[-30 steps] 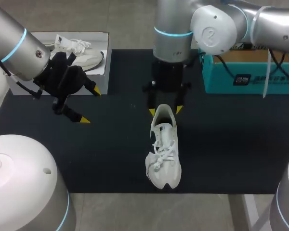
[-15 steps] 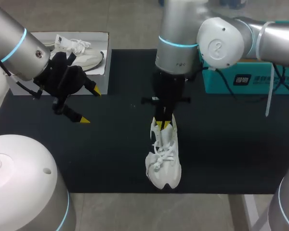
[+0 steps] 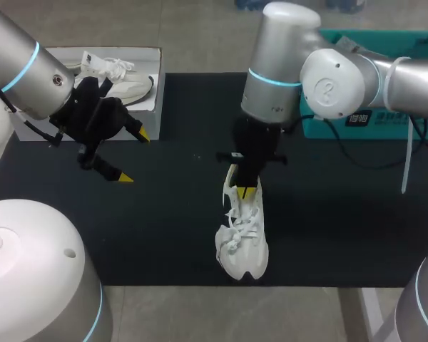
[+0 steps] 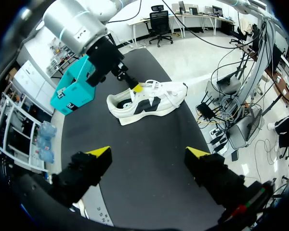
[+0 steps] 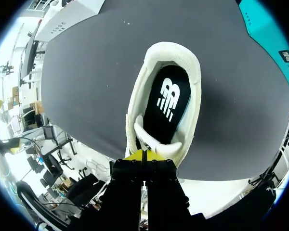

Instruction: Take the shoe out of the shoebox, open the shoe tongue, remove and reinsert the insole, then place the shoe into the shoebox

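Where a second ago its yellow tips stood apart astride the heel, the right gripper [image 3: 245, 187] has closed its fingers flat together and come forward over the shoe's mouth, the wrist now leaning toward the right of the frame. I judge that tongue-opening has begun. In the right wrist view the pressed-together tips sit at the top edge of the tongue [image 5: 151, 139]; whether they nip it I cannot tell. Just ahead lies the black insole [image 5: 166, 101], still seated. The white shoe [image 3: 242, 235] rests at lower centre of the dark mat [image 3: 164, 228], toe toward the bottom edge, well apart from the teal shoebox [image 3: 396, 130] at upper right. At centre left the left gripper [image 3: 133, 156] hangs wide and empty, unmoved.
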`<state>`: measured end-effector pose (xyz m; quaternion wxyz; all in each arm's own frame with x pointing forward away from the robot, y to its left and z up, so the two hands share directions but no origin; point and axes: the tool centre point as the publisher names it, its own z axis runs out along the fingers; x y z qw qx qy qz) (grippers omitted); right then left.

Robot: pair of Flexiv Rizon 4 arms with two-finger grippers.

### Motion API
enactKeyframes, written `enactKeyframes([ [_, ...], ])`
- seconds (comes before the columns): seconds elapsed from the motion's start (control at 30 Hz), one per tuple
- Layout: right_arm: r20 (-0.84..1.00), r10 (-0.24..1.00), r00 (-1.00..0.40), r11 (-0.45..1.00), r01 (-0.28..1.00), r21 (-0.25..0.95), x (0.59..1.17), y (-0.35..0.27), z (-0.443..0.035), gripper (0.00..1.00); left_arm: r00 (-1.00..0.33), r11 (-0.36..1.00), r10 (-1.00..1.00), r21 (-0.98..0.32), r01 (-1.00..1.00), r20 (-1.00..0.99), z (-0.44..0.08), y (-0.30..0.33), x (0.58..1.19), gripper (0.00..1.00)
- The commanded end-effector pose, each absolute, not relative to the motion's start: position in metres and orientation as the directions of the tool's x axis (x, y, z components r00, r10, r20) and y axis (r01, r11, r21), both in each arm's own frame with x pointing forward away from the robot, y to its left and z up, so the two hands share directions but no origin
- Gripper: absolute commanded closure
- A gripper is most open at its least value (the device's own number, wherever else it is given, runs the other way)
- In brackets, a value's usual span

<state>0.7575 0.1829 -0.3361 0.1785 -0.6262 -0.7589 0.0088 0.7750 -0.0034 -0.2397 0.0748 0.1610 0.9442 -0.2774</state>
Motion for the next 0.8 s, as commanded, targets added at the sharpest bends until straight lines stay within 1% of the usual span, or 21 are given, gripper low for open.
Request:
enactKeyframes([
  [0.03,0.234,0.954,-0.186,0.232,0.954,-0.189,0.754,0.181,-0.310,1.00,-0.937,0.796,0.262,-0.497,0.345,-0.230,-0.240,-0.003,0.775,0.00],
  [0.1,0.229,0.943,-0.241,0.283,0.943,-0.173,0.758,0.181,-0.300,1.00,-0.937,0.796,0.262,-0.497,0.345,-0.230,-0.240,-0.003,0.775,0.00],
  [0.17,0.252,0.904,-0.344,0.386,0.912,-0.139,0.763,0.180,-0.290,1.00,-0.937,0.796,0.262,-0.497,0.345,-0.230,-0.240,-0.003,0.775,0.00],
  [0.23,0.240,0.850,-0.469,0.508,0.851,-0.135,0.766,0.181,-0.283,1.00,-0.937,0.796,0.262,-0.497,0.345,-0.230,-0.240,-0.003,0.775,0.00],
  [0.27,0.269,0.827,-0.494,0.542,0.827,-0.149,0.767,0.182,-0.282,1.00,-0.937,0.796,0.262,-0.497,0.345,-0.230,-0.240,-0.003,0.775,0.00],
  [0.3,0.257,0.829,-0.496,0.537,0.834,-0.124,0.767,0.181,-0.280,0.83,-0.937,0.796,0.262,-0.497,0.345,-0.230,-0.240,-0.003,0.775,0.00],
  [0.33,0.270,0.824,-0.498,0.538,0.838,-0.093,0.766,0.182,-0.275,0.25,-0.937,0.796,0.262,-0.497,0.345,-0.230,-0.240,-0.003,0.775,0.00],
  [0.37,0.270,0.824,-0.498,0.538,0.838,-0.093,0.766,0.182,-0.275,0.00,-0.937,0.796,0.262,-0.497,0.345,-0.230,-0.240,-0.003,0.775,0.00],
  [0.8,0.270,0.824,-0.498,0.538,0.838,-0.093,0.766,0.182,-0.275,0.00,-0.937,0.796,0.262,-0.497,0.345,-0.230,-0.240,-0.003,0.775,0.00],
])
